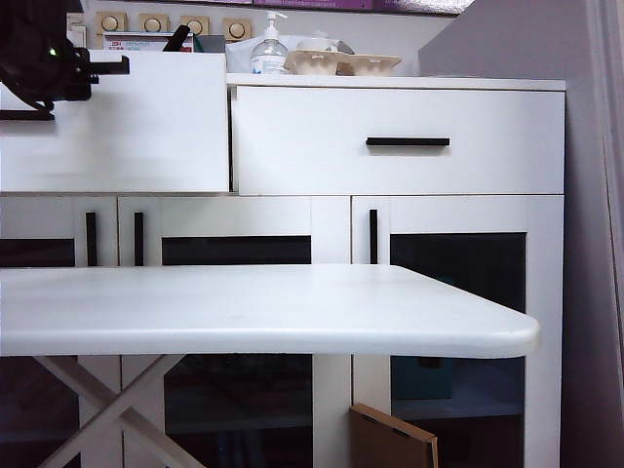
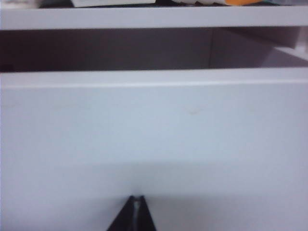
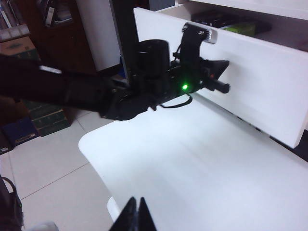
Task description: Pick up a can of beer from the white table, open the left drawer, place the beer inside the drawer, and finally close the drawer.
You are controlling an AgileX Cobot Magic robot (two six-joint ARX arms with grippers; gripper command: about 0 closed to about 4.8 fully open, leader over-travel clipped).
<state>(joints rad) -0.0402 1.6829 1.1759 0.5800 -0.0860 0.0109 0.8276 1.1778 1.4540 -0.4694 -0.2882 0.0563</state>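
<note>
**Left drawer open, both grippers empty, can not visible**

1. Left drawer [image 1: 117, 127]: wide white flat front, pulled out from the white cabinet [image 1: 546, 292] toward the camera. Its handle is partly visible at the left edge of the exterior view. In the left wrist view the front panel fills most of the frame and the interior behind its top edge is dark and unreadable.

2. Can of beer: not seen in any view. The right wrist view shows dark and green shapes inside the open drawer, too small and cut off to identify.

3. Left gripper [image 2: 137, 199]: fingers pressed together, empty, the tips just before the drawer front; contact cannot be told. In the exterior view only its black wrist body shows at the upper left edge, over the drawer front, mostly cut off. A green light glows on the arm in the right wrist view.

4. Right gripper [image 3: 135, 204]: fingers together, empty, above the near left corner of the white table [image 1: 292, 312]. Outside the exterior view.

5. Right drawer [image 1: 400, 141]: shut, black bar handle [image 1: 408, 141].

6. Cabinet top: clear pump bottle [image 1: 269, 49], label print illegible; beige egg-carton-like tray [image 1: 336, 62]; boxes at the left edge, lettering blurred.

7. Brown cardboard piece [image 1: 390, 439] under the table, partly cut off.
</note>
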